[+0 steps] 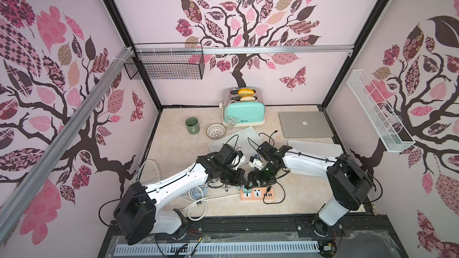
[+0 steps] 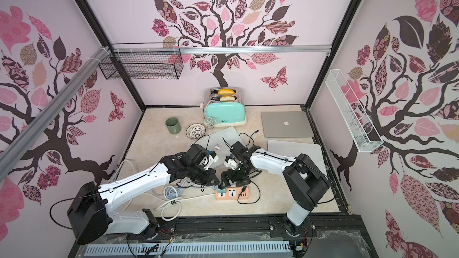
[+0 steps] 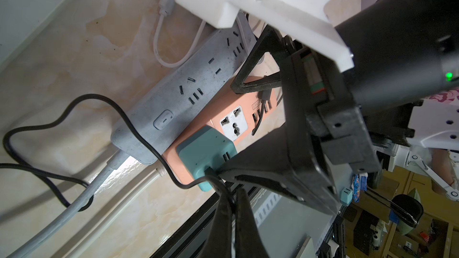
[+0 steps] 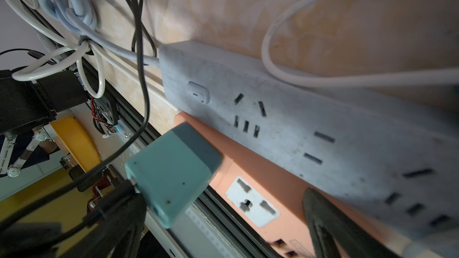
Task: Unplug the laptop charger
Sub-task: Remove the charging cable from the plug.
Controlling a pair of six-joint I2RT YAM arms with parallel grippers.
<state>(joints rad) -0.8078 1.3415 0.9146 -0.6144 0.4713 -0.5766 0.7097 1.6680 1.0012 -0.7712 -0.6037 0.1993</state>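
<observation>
A beige marbled table (image 1: 178, 160) sits inside a booth of three walls (image 1: 310, 75) papered with pink and brown trees. One black wire basket (image 1: 165, 67) hangs on the far wall, and one white wire basket (image 1: 377, 112) on the right wall. At the far side stand one mint toaster (image 1: 244, 112) holding two slices of bread (image 1: 246, 92), one green mug (image 1: 192, 125) and one white pierced bowl (image 1: 216, 131). One closed silver laptop (image 1: 305, 124) lies far right, with two flat grey slabs (image 1: 315, 146) nearer.

Two power strips lie side by side at the near middle, one orange strip (image 1: 258, 193) and one grey strip (image 3: 178, 88). The one teal charger (image 3: 206, 150) is plugged into the left end of the orange strip.

The left gripper (image 3: 229, 194) is pinched tight on the black cable (image 3: 116, 110) where it enters the charger. The right gripper (image 3: 232, 131) is spread wide, with one finger beside the charger and the other toward the orange strip's right end.
</observation>
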